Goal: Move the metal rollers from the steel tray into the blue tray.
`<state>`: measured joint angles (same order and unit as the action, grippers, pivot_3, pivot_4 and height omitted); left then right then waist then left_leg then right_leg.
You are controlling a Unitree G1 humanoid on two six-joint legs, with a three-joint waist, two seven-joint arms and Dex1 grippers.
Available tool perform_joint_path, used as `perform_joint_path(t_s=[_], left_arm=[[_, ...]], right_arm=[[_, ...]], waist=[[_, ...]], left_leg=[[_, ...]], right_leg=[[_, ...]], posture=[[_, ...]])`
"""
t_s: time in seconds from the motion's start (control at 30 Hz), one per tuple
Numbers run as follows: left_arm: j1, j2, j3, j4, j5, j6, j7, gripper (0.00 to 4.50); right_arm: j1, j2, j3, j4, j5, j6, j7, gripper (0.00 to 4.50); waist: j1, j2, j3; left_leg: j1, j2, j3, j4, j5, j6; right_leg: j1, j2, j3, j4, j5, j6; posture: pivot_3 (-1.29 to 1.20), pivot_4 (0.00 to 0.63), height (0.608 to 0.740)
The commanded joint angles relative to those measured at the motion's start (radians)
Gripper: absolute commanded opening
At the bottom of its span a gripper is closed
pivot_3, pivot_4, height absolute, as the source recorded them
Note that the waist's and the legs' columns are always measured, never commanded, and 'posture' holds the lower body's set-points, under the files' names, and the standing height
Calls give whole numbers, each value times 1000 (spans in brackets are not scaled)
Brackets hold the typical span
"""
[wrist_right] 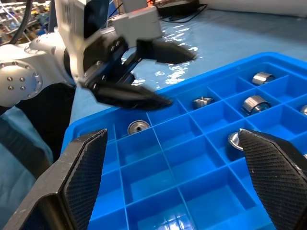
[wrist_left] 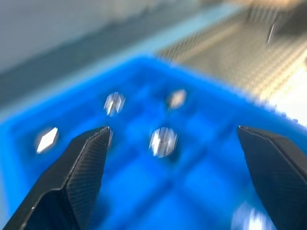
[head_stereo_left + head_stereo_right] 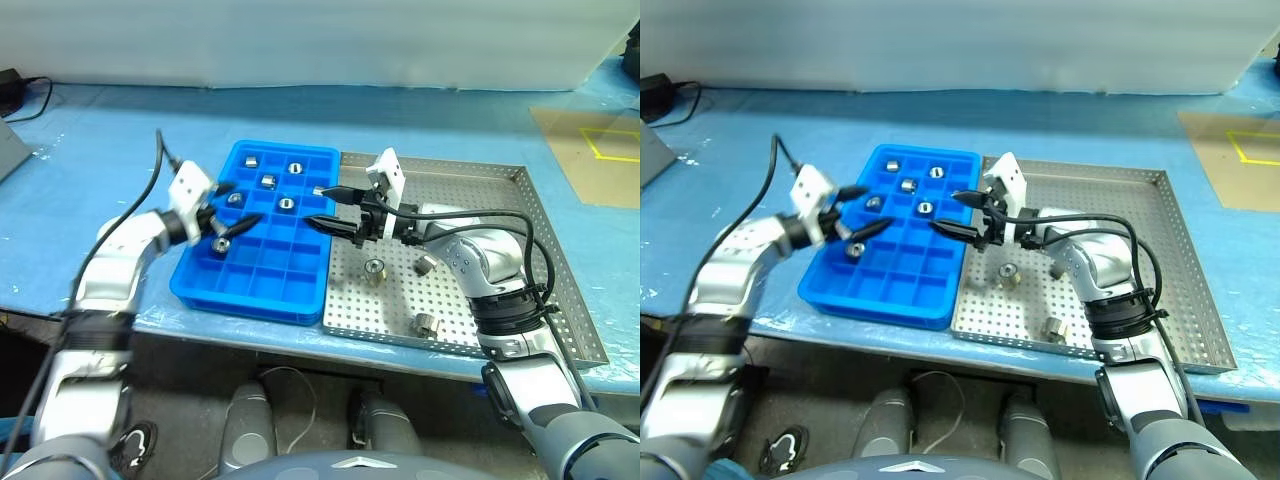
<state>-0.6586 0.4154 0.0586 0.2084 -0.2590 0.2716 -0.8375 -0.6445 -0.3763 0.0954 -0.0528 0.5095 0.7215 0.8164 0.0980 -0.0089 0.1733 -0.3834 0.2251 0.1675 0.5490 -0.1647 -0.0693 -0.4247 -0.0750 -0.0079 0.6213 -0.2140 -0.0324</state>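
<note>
The blue tray lies left of the steel tray, and the two touch side by side. Several metal rollers sit in blue compartments, among them one at the back and one near the left edge. Three rollers rest on the steel tray's perforated floor. My left gripper hovers open and empty over the blue tray's left side, just above the left-edge roller. My right gripper is open and empty over the blue tray's right edge, facing the left one.
Both trays sit on a table under blue sheeting, close to its front edge. A cardboard sheet with yellow tape lies at the back right. A black cable and device lie at the far left.
</note>
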Motion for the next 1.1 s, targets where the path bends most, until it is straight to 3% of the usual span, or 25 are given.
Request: perform_joint_path(t_s=[0.03, 0.23, 0.43, 0.63, 0.87, 1.1], left_arm=[[-135, -98, -42, 73, -16, -25, 21, 4483], [-205, -145, -246, 273, 64, -199, -274, 4483], [-346, -177, -336, 600, 150, -385, -487, 4483], [-435, -223, -350, 795, 193, -479, -642, 4483], [-498, -255, -397, 946, 341, -626, -593, 4483], [-556, -285, -406, 1045, 432, -630, -477, 4483]], right_arm=[[25, -32, -91, -127, 51, 41, -47, 4500], [160, -130, -238, -333, 111, 143, -146, 4500], [463, -211, -445, -603, 215, 261, -240, 4500], [641, -149, -484, -787, 297, 287, -382, 4500], [689, -117, -481, -831, 337, 267, -494, 4500], [695, -126, -471, -794, 335, 232, -526, 4500]], waist=[[-8, 0, 0], [-53, 0, -1], [-90, 1, -1], [-136, 2, -2], [-173, 2, -1], [-197, 2, -1]], left_leg=[[0, 0, 0, 1, 0, 0], [2, -2, 1, -2, -1, 3], [1, -1, 1, -3, -1, 7], [3, -2, 7, 4, -7, 17], [-3, -3, 7, 15, -13, 26], [-6, -3, 7, 15, -14, 29]], right_leg=[[0, 0, 1, 0, 1, 0], [0, 2, 6, -4, 1, 2], [1, 6, 9, -11, 5, 6], [4, 2, 12, -17, 8, 9], [4, 0, 13, -19, 6, 19], [3, 1, 12, -20, 6, 19]], posture=[[-197, 150, 740], [-388, 150, 740], [-578, 150, 740], [-697, 150, 740], [-745, 150, 740], [-748, 150, 740]])
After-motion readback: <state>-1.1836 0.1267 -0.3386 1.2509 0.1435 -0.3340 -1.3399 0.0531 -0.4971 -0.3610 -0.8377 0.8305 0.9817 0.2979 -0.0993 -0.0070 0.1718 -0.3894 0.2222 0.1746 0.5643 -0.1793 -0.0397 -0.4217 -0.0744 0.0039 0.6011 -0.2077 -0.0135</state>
